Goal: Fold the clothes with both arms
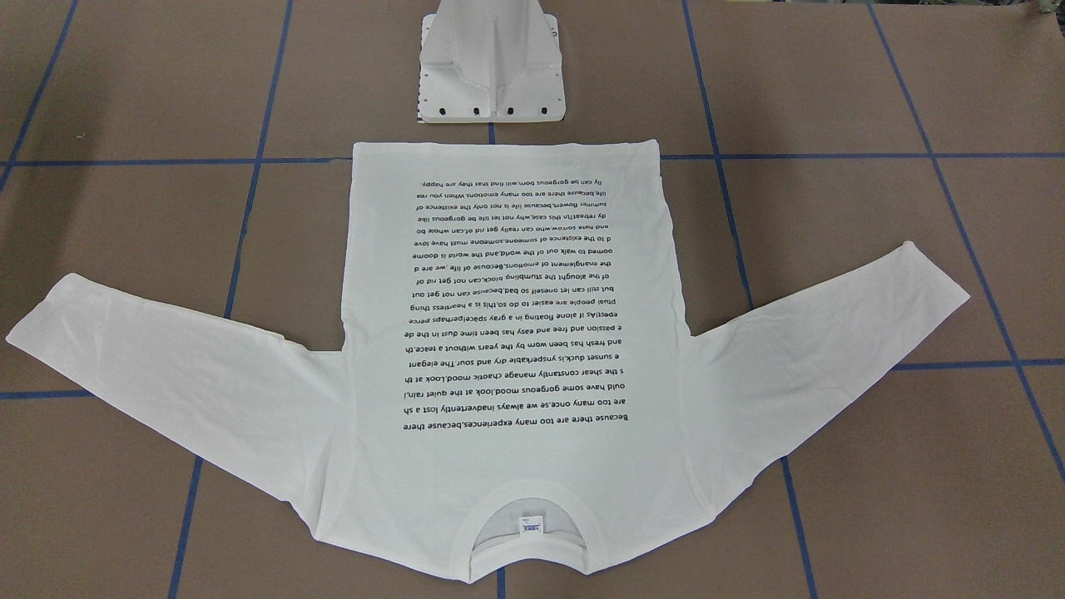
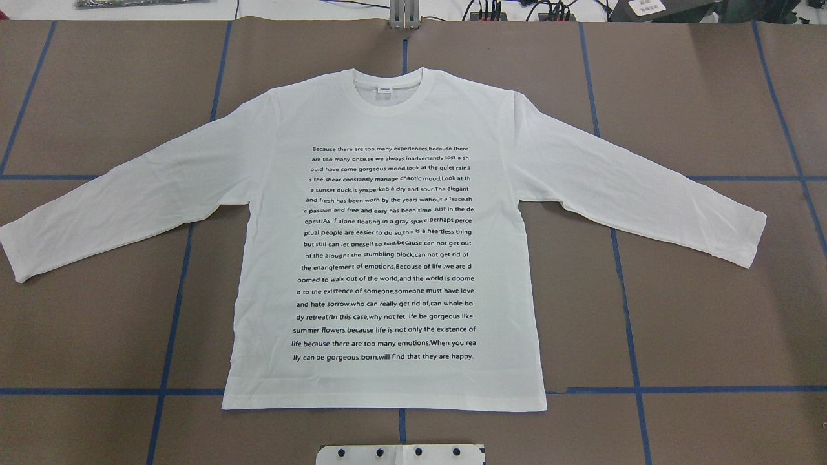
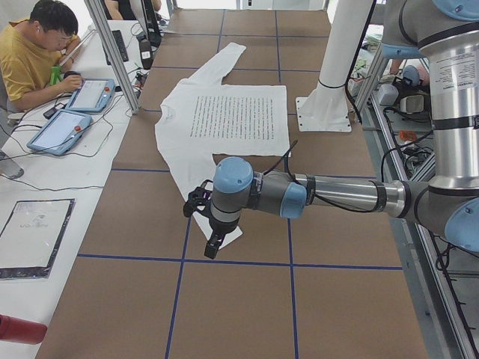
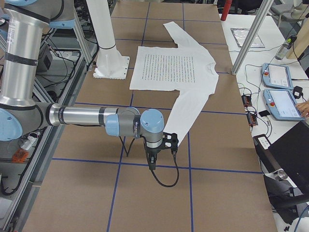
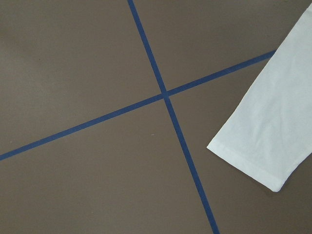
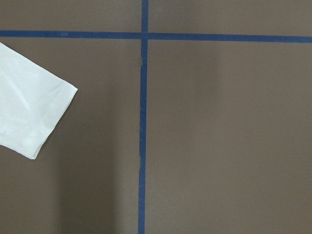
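The white long-sleeved T-shirt point(image 2: 387, 213) lies flat and face up on the brown table, sleeves spread out to both sides, with its collar point(image 2: 394, 87) away from the robot. It also shows in the front view point(image 1: 516, 333). My left gripper point(image 3: 213, 245) hangs above the table by the end of the near sleeve. The left wrist view shows that cuff point(image 5: 268, 141). My right gripper point(image 4: 152, 163) hangs by the other sleeve end, whose cuff point(image 6: 34, 112) shows in the right wrist view. I cannot tell whether either gripper is open or shut.
The white pedestal base point(image 1: 492, 75) stands just behind the shirt's hem. Blue tape lines point(image 2: 630, 323) cross the brown table. An operator point(image 3: 34, 56) with tablets sits along the far side. A metal post point(image 4: 248, 38) stands near the collar side.
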{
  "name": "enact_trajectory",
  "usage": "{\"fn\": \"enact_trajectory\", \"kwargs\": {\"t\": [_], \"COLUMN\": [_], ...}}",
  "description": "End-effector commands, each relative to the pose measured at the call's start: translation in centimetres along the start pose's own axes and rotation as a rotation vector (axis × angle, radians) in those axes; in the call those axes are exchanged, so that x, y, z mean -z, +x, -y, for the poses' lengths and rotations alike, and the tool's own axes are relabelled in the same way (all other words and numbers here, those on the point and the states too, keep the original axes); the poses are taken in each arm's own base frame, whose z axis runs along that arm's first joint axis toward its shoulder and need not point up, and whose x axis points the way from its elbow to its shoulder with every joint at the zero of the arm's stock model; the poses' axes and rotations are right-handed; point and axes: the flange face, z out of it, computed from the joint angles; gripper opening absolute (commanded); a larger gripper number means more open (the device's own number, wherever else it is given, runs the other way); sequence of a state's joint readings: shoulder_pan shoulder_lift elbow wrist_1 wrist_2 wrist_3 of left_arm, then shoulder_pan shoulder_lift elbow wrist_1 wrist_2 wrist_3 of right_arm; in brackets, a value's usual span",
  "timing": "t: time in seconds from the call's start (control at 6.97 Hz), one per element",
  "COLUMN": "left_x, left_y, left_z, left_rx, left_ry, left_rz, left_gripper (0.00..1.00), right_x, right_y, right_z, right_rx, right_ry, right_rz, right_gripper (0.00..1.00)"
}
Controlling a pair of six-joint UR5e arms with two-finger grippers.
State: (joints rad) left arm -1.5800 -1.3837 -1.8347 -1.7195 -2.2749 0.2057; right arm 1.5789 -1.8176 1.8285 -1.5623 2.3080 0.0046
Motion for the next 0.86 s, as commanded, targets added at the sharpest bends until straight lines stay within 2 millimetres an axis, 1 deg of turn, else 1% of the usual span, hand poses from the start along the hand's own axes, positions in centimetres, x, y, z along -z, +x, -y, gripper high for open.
{"fn": "enact_trajectory", "kwargs": {"t": [0.0,0.29,0.43,0.57,0.72], "left_x": [0.2,1.0,1.7,2.3,2.6], "left_y": [0.2,0.8,1.5,1.8,1.9], "left_z": [0.2,1.0,1.8,2.3,3.1], "left_rx": [-0.01,-0.066,-0.108,-0.157,-0.188], "left_ry": [0.005,0.07,0.119,0.171,0.223], "left_rz": [0.001,0.008,0.011,0.033,0.039], "left_gripper": [1.0,1.0,1.0,1.0,1.0], "right_x": [0.0,0.2,0.7,2.4,5.8], "right_y": [0.0,-0.5,-1.0,-2.7,-5.6], "right_z": [0.0,0.1,0.9,1.5,4.9], "right_rx": [0.0,0.006,0.013,0.046,0.115], "right_ry": [-0.001,0.003,0.017,0.054,0.134], "right_rz": [-0.001,0.004,0.004,-0.001,-0.018], "right_gripper": [1.0,1.0,1.0,1.0,1.0]}}
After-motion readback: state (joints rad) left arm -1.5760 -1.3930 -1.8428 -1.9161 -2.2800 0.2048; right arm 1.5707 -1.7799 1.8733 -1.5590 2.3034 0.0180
